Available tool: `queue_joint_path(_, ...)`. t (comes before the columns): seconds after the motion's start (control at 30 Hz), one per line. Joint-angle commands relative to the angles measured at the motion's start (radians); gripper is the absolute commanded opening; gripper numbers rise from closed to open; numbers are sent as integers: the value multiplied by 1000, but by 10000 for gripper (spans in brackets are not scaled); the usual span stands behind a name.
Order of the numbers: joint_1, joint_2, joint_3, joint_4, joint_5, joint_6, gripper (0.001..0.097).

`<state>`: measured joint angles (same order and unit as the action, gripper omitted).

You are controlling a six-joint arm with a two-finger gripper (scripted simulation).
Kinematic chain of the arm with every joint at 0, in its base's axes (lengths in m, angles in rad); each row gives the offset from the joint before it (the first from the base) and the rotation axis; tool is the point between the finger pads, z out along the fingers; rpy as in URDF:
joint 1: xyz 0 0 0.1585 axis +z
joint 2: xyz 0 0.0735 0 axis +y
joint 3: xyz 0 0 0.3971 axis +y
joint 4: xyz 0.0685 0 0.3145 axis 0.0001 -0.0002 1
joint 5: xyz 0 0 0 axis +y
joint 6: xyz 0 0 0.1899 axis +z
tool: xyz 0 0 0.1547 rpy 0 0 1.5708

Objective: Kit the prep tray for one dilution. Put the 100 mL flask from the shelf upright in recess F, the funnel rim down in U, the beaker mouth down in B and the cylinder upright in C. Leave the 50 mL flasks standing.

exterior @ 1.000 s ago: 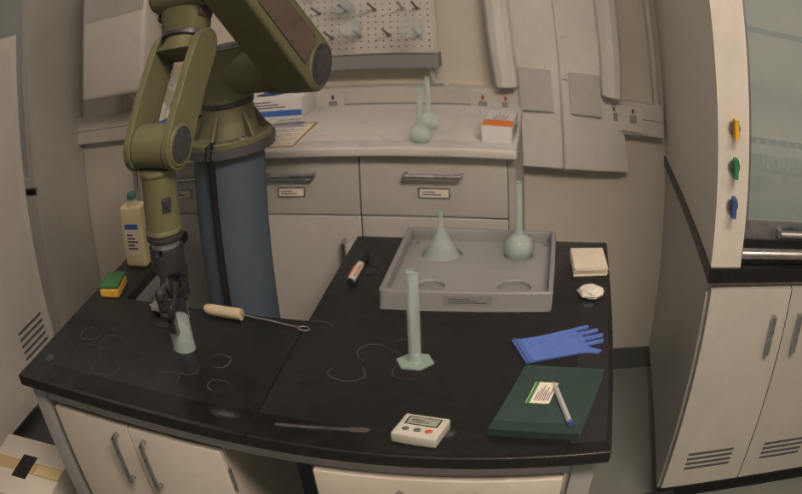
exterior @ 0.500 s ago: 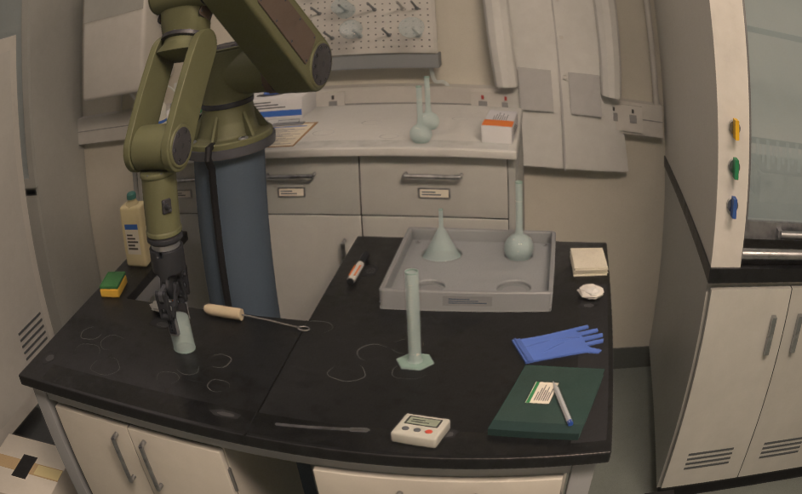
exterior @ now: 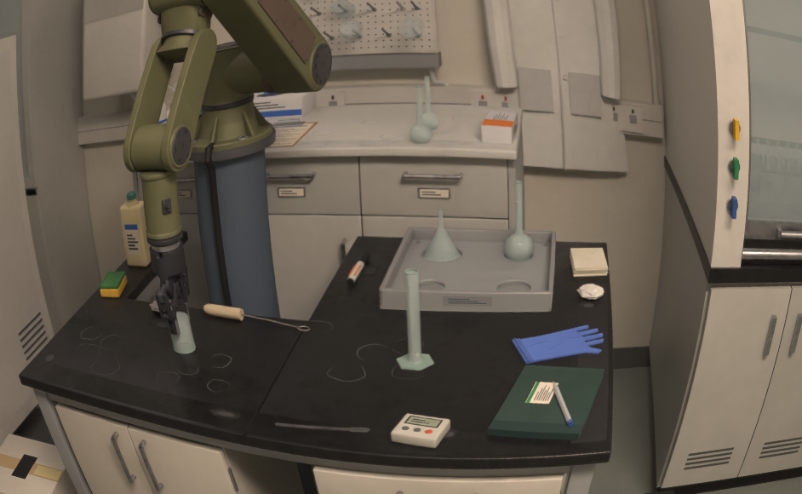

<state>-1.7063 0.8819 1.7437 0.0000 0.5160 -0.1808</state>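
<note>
The pale green beaker (exterior: 183, 335) stands on the left part of the black bench, and my gripper (exterior: 172, 312) is lowered around its upper part, open and holding nothing. The grey prep tray (exterior: 470, 270) sits at the back of the bench's right part. In it the funnel (exterior: 441, 241) rests rim down at the rear left and the 100 mL flask (exterior: 518, 236) stands upright at the rear right, while the two front recesses are empty. The tall cylinder (exterior: 414, 322) stands upright on the bench in front of the tray. Two 50 mL flasks (exterior: 424, 117) stand on the rear shelf.
A bottle (exterior: 135, 228) and a sponge (exterior: 113, 284) sit behind my gripper. A bottle brush (exterior: 250, 316) lies just right of the beaker. A marker (exterior: 356, 269), blue glove (exterior: 557, 343), green notebook with pen (exterior: 545, 402) and timer (exterior: 420, 429) lie on the bench's right part.
</note>
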Motion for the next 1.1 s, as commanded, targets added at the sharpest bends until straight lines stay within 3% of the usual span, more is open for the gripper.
queue_joint_path(0.0, 0, -1, 0, 0, 0, 0, 657)
queue_joint_path(0.7, 0, -1, 0, 0, 0, 0, 552)
queue_joint_path(1.07, 0, -1, 0, 0, 0, 0, 332)
